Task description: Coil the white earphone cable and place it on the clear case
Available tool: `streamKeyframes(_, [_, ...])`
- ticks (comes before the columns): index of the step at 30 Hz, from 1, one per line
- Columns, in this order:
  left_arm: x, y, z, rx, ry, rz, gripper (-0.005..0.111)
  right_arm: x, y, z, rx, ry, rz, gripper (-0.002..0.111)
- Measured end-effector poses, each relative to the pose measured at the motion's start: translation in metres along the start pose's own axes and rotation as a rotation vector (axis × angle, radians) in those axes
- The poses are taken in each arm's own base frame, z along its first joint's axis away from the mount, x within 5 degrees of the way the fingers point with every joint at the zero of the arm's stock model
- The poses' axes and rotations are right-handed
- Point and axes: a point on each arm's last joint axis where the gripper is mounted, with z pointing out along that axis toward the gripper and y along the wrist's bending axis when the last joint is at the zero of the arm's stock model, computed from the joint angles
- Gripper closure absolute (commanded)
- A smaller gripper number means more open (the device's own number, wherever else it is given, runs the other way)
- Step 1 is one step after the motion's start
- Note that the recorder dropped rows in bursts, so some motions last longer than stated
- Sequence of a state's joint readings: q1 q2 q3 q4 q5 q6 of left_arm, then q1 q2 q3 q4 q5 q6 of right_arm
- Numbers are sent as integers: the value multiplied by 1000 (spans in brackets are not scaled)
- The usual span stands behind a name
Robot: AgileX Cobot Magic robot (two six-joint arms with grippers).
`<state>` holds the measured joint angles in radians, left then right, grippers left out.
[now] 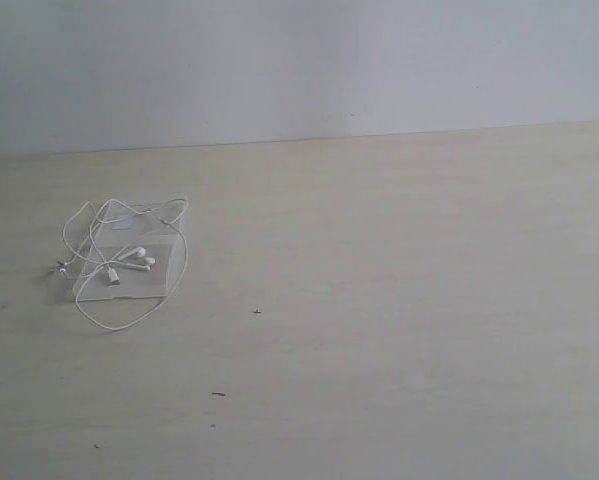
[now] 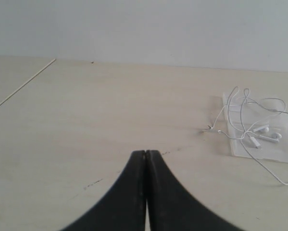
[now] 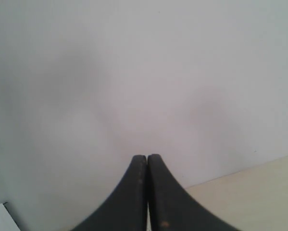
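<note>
Pressing my left fingers (image 2: 129, 192) together on nothing, my right fingers (image 3: 134, 192) likewise, I see the white earphone cable (image 1: 139, 253) lying in loose loops over and around the clear case (image 1: 151, 286), at the exterior frame's left on the counter (image 1: 399, 300), apart from my left fingers.

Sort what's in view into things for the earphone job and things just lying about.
For the job:
cable, lying loose over and around the case
case
left claw, shut
right claw, shut

Just lying about:
dark specks on the table
</note>
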<state>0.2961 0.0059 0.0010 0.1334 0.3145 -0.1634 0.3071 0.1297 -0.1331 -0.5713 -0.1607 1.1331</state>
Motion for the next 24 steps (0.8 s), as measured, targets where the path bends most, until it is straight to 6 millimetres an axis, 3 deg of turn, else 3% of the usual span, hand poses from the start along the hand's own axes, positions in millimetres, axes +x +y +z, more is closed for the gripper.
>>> streamKeyframes(7, [0,0,0,0,0,0,107,1,-1,0,2,4,0,108])
streamKeyframes(13, [0,0,0,0,0,0,107,28,-18,-6,47,62,19,108])
streamKeyframes(19, [0,0,0,0,0,0,107,39,-34,-16,203,102,188,108])
streamKeyframes(24, [0,0,0,0,0,0,107,47,-37,-19,237,191,76,108])
